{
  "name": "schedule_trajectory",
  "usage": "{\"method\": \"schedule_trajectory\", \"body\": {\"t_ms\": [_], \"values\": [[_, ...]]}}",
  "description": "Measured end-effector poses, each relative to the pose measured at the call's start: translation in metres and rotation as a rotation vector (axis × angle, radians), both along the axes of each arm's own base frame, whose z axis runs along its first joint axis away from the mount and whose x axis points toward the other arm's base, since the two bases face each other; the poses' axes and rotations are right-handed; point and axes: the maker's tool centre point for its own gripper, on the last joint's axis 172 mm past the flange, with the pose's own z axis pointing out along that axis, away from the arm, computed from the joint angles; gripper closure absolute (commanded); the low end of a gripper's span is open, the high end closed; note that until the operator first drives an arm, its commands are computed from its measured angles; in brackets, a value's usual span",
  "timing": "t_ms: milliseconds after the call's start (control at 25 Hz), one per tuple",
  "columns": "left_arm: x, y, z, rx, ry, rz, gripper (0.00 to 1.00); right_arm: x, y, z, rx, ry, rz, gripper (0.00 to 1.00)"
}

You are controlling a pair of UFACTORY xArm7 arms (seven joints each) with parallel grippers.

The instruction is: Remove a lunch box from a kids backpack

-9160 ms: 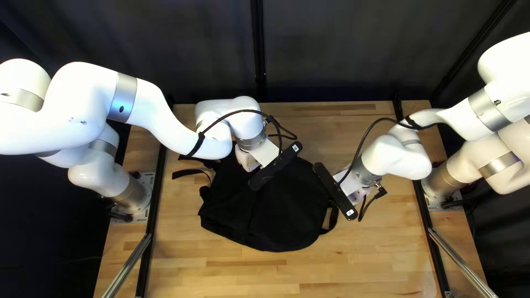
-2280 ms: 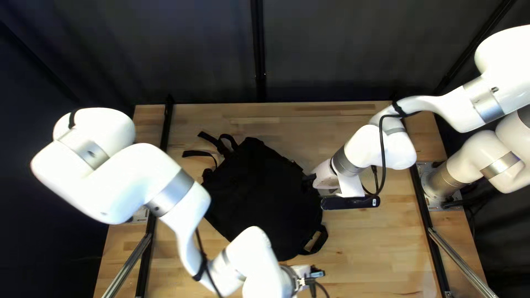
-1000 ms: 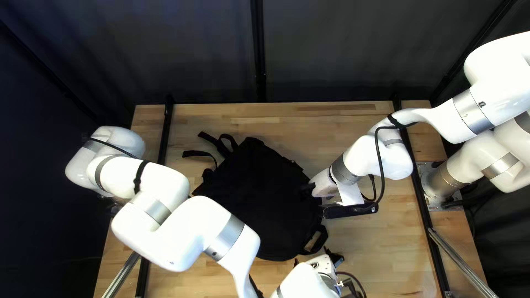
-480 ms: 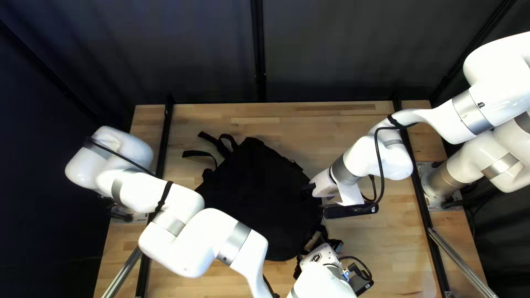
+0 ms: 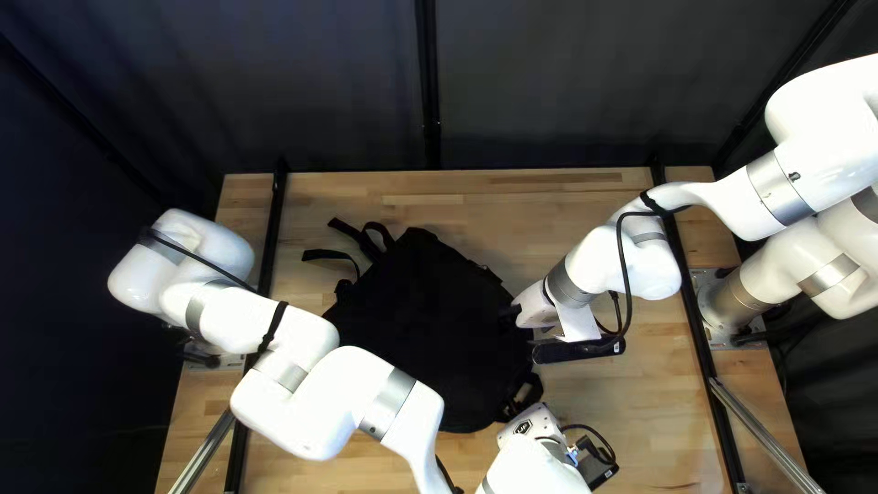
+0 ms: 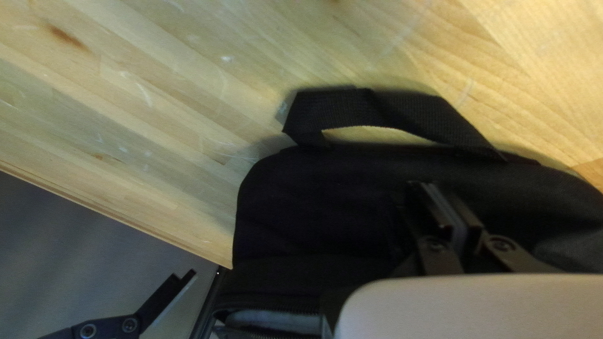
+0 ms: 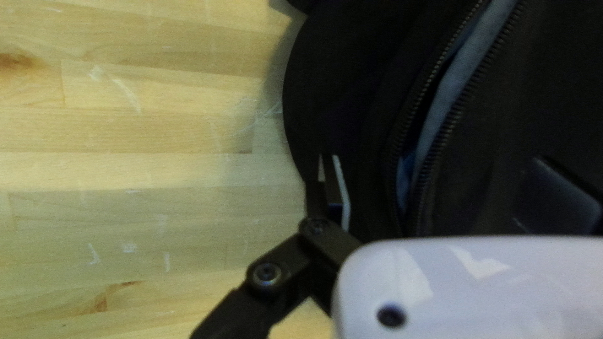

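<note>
The pale, striped wood surface carries the backpack, a rounded heap of soft black cloth at its middle. At the backpack's side, the right tool stands spread wide; the left tool, by the end with the flat, ribbed webbing loop, is pressed together. The toothed zip gapes in a narrow slit, baring smooth grey-blue lining. Where the lunch box is, I cannot tell.
</note>
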Motion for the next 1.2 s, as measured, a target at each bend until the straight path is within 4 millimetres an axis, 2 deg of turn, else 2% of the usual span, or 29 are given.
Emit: {"method": "schedule_trajectory", "body": {"t_ms": [160, 200, 400, 480, 560, 680, 920, 1160, 1200], "values": [[-0.001, 0.0, 0.0, -0.002, 0.003, 0.004, 1.0, -0.006, 0.001, 0.01, 0.004, -0.009, -0.023, 0.0], [-0.006, 0.0, 0.0, -0.01, 0.016, 0.024, 1.0, -0.007, 0.0, 0.013, 0.01, -0.011, -0.03, 0.0], [-0.076, 0.002, -0.006, -0.03, 0.169, 0.195, 1.0, -0.011, 0.0, 0.017, 0.032, -0.011, -0.05, 0.0], [-0.096, 0.0, 0.005, -0.048, 0.19, 0.231, 1.0, -0.011, 0.0, 0.017, 0.032, -0.011, -0.05, 0.0], [-0.108, -0.005, 0.018, -0.077, 0.194, 0.254, 1.0, -0.011, 0.0, 0.017, 0.032, -0.011, -0.05, 0.0], [-0.113, -0.008, 0.024, -0.096, 0.198, 0.267, 1.0, -0.011, 0.0, 0.017, 0.032, -0.011, -0.05, 0.0], [-0.115, -0.013, 0.024, -0.115, 0.198, 0.254, 1.0, -0.011, 0.0, 0.017, 0.032, -0.011, -0.05, 0.0], [-0.126, -0.022, 0.022, -0.127, 0.186, 0.22, 1.0, -0.012, 0.0, 0.017, 0.032, -0.011, -0.05, 0.0], [-0.126, -0.024, 0.023, -0.129, 0.18, 0.212, 0.64, -0.012, 0.0, 0.017, 0.032, -0.011, -0.05, 0.0]]}}
